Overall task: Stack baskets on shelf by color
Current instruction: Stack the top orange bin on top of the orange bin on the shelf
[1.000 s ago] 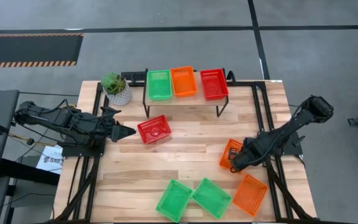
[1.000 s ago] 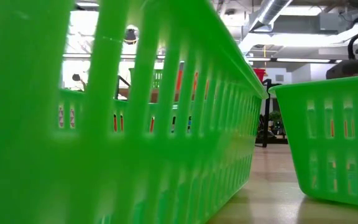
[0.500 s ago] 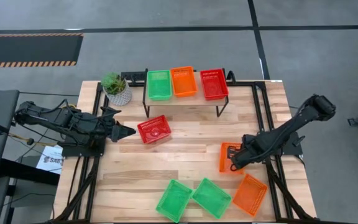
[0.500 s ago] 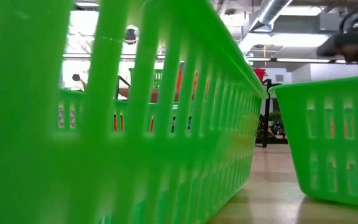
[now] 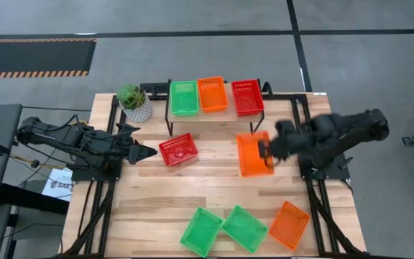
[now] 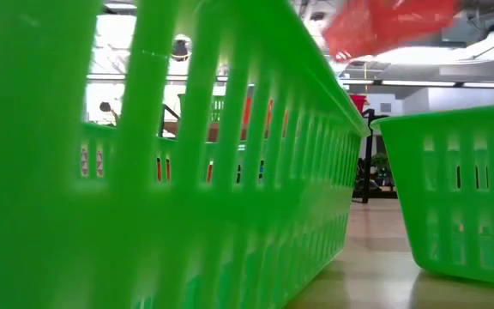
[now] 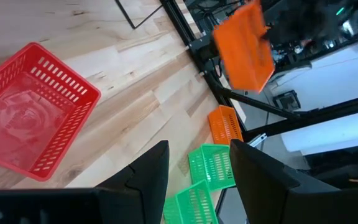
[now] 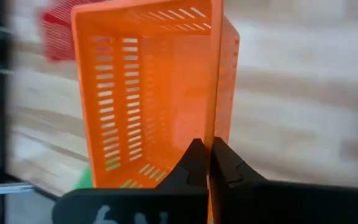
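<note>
My right gripper (image 5: pixel 268 153) is shut on an orange basket (image 5: pixel 252 154) and carries it in the air between the table's right side and the shelf (image 5: pixel 210 116). The low view shows this basket (image 6: pixel 384 21) blurred and high up. A green (image 5: pixel 184 98), an orange (image 5: pixel 212 94) and a red basket (image 5: pixel 247 96) stand on the shelf. My left gripper (image 5: pixel 149 152) is open at the table's left, just left of a red basket (image 5: pixel 178 150) that rests on its bottom on the table. My right gripper pinches one side wall of the orange basket at its rim (image 8: pixel 216 134), one finger inside the basket and one outside. The fingers (image 8: pixel 194 163) come from the table's right side. The basket is lifted clear and tilted, its open side turned toward the wrist camera.
Two green baskets (image 5: pixel 202 231) (image 5: pixel 244 228) and another orange basket (image 5: pixel 289 224) sit near the table's near edge. A potted plant (image 5: pixel 134 102) stands left of the shelf. Bare wood lies between the red basket and the near baskets.
My right gripper has lifted the orange basket off the table's right side and swung it up and toward the far edge and the shelf, fast enough to blur. The basket has come clear of the table and tipped.
</note>
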{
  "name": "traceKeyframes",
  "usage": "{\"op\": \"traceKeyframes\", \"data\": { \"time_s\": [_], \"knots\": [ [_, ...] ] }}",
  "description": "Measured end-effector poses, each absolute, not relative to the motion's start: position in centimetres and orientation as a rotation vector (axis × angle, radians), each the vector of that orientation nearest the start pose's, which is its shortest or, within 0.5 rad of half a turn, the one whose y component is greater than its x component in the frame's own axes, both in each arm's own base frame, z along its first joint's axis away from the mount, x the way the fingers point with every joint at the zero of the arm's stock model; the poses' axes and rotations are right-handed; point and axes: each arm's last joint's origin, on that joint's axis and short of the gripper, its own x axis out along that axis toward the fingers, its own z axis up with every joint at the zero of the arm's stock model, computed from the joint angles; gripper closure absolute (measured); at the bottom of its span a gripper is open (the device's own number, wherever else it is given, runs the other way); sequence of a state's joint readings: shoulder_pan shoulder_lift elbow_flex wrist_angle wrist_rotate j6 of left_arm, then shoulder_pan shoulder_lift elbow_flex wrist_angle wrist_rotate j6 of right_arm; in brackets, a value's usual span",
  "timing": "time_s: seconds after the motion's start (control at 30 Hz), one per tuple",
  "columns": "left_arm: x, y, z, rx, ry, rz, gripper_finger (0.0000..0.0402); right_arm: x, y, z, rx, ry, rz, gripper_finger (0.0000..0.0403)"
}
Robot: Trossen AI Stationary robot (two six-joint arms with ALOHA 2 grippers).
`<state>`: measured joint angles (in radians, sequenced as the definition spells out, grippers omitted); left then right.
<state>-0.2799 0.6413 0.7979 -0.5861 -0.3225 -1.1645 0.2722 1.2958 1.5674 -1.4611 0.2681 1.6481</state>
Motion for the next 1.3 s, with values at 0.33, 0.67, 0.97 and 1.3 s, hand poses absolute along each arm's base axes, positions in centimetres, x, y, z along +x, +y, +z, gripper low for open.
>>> {"op": "traceKeyframes", "data": {
  "time_s": [0.33, 0.67, 0.97, 1.3],
  "knots": [
    [12.5, -2.6, 31.9, -0.998, 0.334, 0.271, 0.0244, 24.3, -5.4, 45.9, 0.9, 0.592, -0.78, 0.0402],
    [12.5, -2.5, 32.0, -0.969, 0.304, 0.308, 0.0244, 27.5, -16.8, 44.2, 0.939, 0.532, -0.607, 0.0402],
    [12.5, -2.4, 32.0, -1.014, 0.274, 0.347, 0.0244, 29.9, -23.9, 38.8, 0.98, 0.616, -0.522, 0.0403],
    [12.5, -2.1, 32.2, -1.084, 0.181, 0.426, 0.0244, 29.9, -26.9, 36.8, 1.022, 0.616, -0.504, 0.0402]
  ]
}}
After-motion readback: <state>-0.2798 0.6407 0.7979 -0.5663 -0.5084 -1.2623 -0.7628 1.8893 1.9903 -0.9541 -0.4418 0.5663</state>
